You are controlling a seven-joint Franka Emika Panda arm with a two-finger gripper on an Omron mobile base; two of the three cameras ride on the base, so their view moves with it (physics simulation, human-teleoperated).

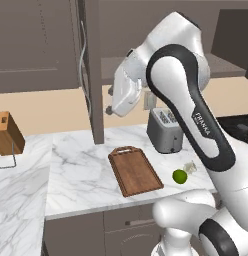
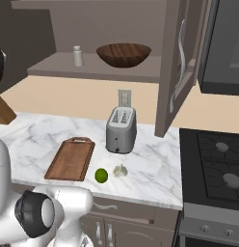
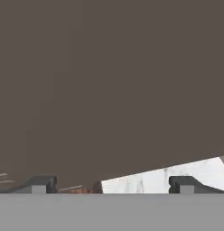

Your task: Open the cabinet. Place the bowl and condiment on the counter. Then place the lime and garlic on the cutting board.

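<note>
The cabinet (image 2: 181, 62) stands open, its doors swung out. On its shelf rest the dark wooden bowl (image 2: 124, 54) and the small grey condiment shaker (image 2: 78, 56). Down on the marble counter (image 2: 155, 169) lies the cutting board (image 2: 71, 158), bare, with the lime (image 2: 101, 175) and garlic (image 2: 120, 171) just to its right. In the left base view the lime (image 1: 180, 176) and garlic (image 1: 190, 168) sit right of the board (image 1: 134, 171). My gripper (image 1: 110, 107) hangs beside the open left door (image 1: 91, 75). In the hand view the gripper (image 3: 113, 185) is open and empty, close to a dark door panel.
A silver toaster (image 2: 121, 129) stands behind the board against the wall. A light wooden knife block (image 1: 7, 132) is on the counter's left wing. A black stove (image 2: 218, 169) adjoins the counter on the right.
</note>
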